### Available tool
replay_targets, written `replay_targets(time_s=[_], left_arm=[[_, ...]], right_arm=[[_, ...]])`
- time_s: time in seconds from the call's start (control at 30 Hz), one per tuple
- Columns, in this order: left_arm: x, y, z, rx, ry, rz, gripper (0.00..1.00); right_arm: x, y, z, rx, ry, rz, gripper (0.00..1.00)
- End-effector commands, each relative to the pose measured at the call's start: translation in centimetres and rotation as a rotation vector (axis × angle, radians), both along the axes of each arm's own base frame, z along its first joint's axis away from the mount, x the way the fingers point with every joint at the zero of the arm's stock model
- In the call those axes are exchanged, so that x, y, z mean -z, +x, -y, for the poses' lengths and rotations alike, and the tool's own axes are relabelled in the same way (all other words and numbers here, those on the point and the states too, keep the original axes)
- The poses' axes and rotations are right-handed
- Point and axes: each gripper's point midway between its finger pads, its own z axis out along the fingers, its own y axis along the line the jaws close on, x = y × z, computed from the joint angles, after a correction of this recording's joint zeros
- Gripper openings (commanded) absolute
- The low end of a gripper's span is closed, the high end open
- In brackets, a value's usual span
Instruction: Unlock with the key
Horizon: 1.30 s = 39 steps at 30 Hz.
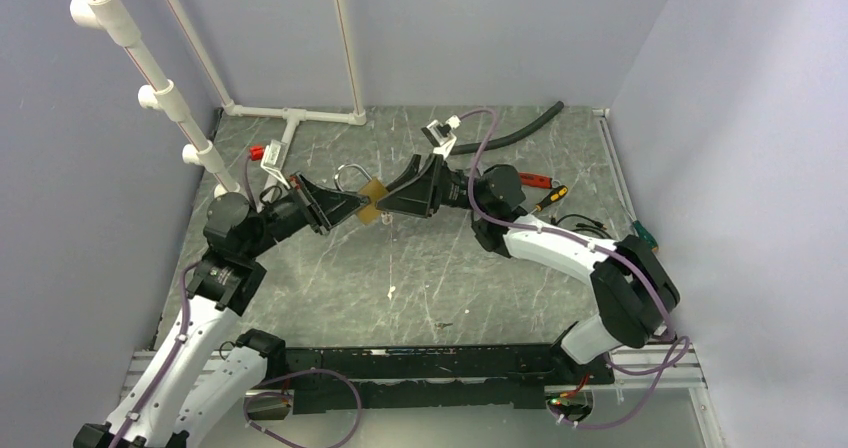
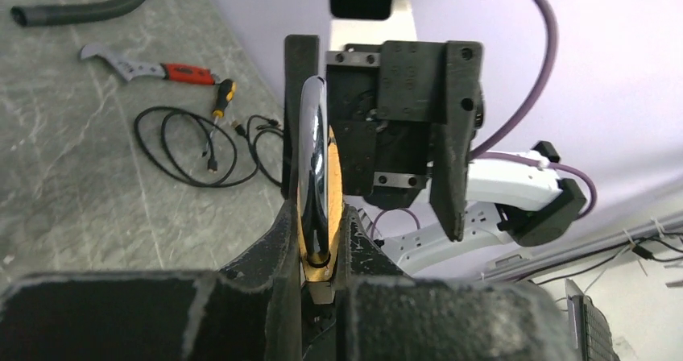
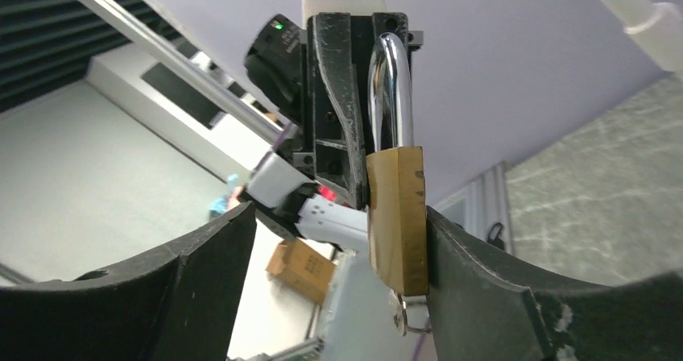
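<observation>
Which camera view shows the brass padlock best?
The right wrist view: the padlock shows large, brass body and silver shackle both plain. The left wrist view gives it edge-on; the top view, only a tiny brass patch.

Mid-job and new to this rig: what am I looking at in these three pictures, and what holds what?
Two robot arms sit at the near edge of a table. The wide picture looks down from above; the other two come from a camera on each wrist. The left hand pinches a brass padlock in mid-air. The right hand stands open around it, gripping nothing. The key, on a small ring, sticks out below the padlock. On the table lie a black hose, a red-handled wrench, a screwdriver and a cable.
</observation>
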Motion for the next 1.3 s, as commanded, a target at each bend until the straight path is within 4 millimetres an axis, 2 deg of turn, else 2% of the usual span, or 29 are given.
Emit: replay_targets(time_s=[0.0,0.17,0.23,0.4,0.5,0.6,0.73,0.83,0.93,1.1,1.27], left_arm=[[-1.7,0.3,-0.6,-0.045,-0.008,0.047,0.0],[-1.3,0.5,-0.8,-0.068,-0.016,0.024,0.0],[-1.2,0.4,-0.7,-0.06,-0.027,0.023,0.0],[-0.9,0.5,-0.6,-0.048,-0.062,0.032,0.0],[-0.9,0.5,-0.5,-0.043,-0.067,0.036,0.0],[-1.1,0.5,-0.5,-0.044,-0.068,0.04,0.0],[-1.2,0.3,-0.6,-0.049,-0.071,0.047,0.0],[-1.2,0.4,-0.7,-0.053,-0.066,0.045,0.0],[-1.3,0.3,-0.7,-0.05,-0.069,0.047,0.0],[-1.1,0.3,-0.7,-0.054,-0.075,0.046,0.0],[-0.9,0.5,-0.8,-0.062,-0.072,0.04,0.0]], right_arm=[[-2.2,-0.3,1.8,0.06,-0.012,0.177,0.75],[2.1,0.4,2.3,0.151,-0.196,0.211,0.75],[3.2,0.6,2.7,0.176,-0.238,0.213,0.72],[4.3,0.2,2.8,0.162,-0.261,0.214,0.59],[4.8,0.2,2.8,0.155,-0.269,0.201,0.55],[5.3,0.3,2.6,0.149,-0.272,0.185,0.56],[6.1,0.6,2.5,0.151,-0.285,0.154,0.7],[6.5,0.9,2.4,0.159,-0.292,0.143,0.71],[6.5,0.9,2.2,0.149,-0.284,0.135,0.61],[6.3,0.9,1.8,0.124,-0.255,0.118,0.34],[6.4,0.8,1.6,0.103,-0.241,0.104,0.29]])
